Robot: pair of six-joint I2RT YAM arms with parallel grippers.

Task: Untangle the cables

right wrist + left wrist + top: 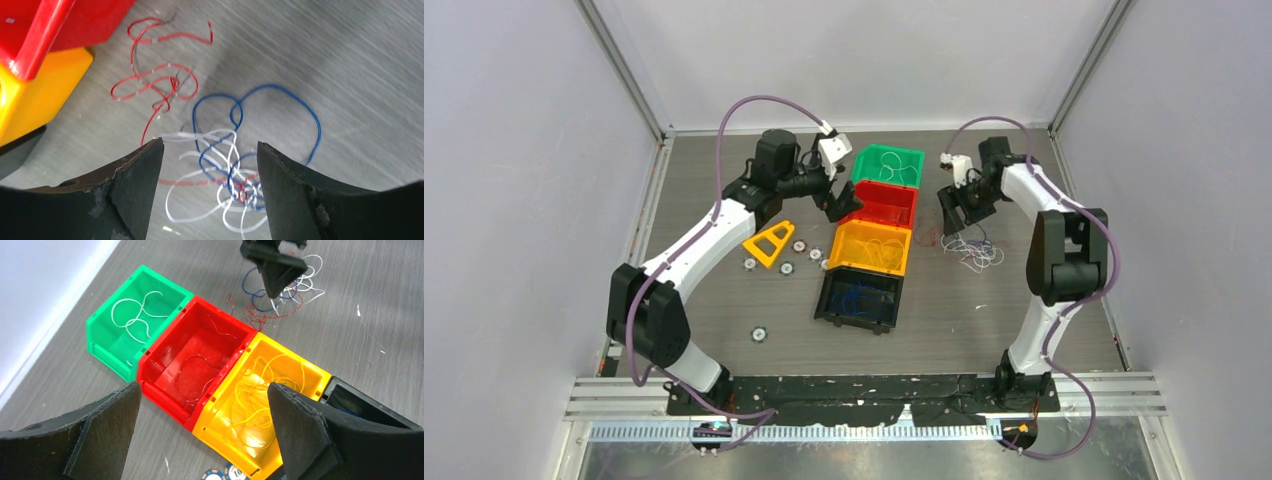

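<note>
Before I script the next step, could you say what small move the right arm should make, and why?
Probably lower the right gripper straight down and pinch one white strand: its jaws stand open over the white, blue and red tangle.

The dark, wood-grained tabletop (964, 320) carries four open bins in a touching row near its middle. From far to near they are green (889, 149), red (913, 205), yellow (864, 266) and black (854, 318).

Left of the yellow bin lies a yellow triangle (761, 252). A few chips (800, 246) are scattered beside it, and one more chip (759, 334) sits alone nearer and further left.

Right of the row, apart from the bins, a loose tangle of cables (972, 250) lies on the tabletop. Its red strands (150, 85) are nearest the bins, with blue (260, 115) and white (210, 200) loops crossing each other beside them.
</note>
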